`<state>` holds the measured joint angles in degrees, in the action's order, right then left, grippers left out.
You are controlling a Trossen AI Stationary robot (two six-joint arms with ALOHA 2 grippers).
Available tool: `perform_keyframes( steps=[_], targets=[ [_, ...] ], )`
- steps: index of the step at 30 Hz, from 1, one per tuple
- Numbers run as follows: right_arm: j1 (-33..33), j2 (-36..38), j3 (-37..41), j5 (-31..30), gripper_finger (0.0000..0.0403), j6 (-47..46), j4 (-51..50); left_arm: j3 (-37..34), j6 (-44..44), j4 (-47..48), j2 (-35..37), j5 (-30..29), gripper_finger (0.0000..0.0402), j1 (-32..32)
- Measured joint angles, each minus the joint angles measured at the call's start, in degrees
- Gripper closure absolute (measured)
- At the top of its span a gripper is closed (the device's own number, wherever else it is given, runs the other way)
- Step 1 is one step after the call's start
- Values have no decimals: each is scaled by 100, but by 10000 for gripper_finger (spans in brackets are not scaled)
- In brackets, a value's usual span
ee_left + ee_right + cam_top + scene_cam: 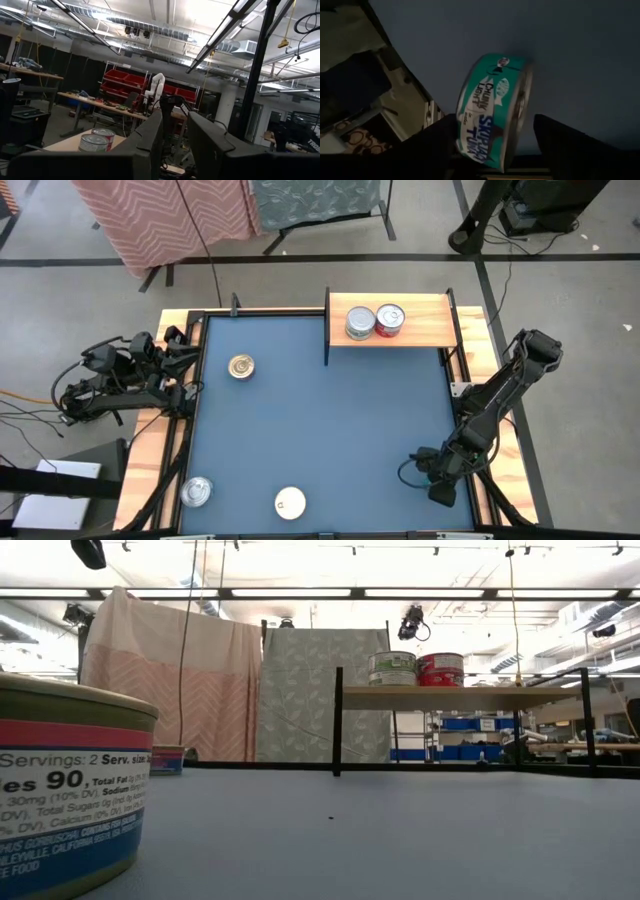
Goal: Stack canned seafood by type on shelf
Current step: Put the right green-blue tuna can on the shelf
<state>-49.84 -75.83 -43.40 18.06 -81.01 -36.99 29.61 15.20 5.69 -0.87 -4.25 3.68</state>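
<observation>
Far left of the shelf (428, 330), off the desk (320, 430), the left tool (175, 145) idles, nearly clenched, empty. Near the desk's front right corner, the right tool (495, 150) straddles a teal tin (492, 115), fingers apart, not yet pinching. The tin looks stiff, smooth and slippery; squeezing its label wall seems safest.
</observation>
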Motion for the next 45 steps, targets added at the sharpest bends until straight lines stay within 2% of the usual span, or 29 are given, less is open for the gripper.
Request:
perform_keyframes(
  steps=[14, 32, 45],
  targets=[
    [-40, 0, 127, -169, 148, 0, 174, 0, 2, -7, 0, 0, 307, -2],
    [-46, 0, 357, -168, 258, 12, 434, 0, 4, -28, -2, 0, 307, 0],
    [-46, 0, 357, -4, 258, 17, 650, 0, 3, -31, -2, -4, 307, 0]
  ],
)
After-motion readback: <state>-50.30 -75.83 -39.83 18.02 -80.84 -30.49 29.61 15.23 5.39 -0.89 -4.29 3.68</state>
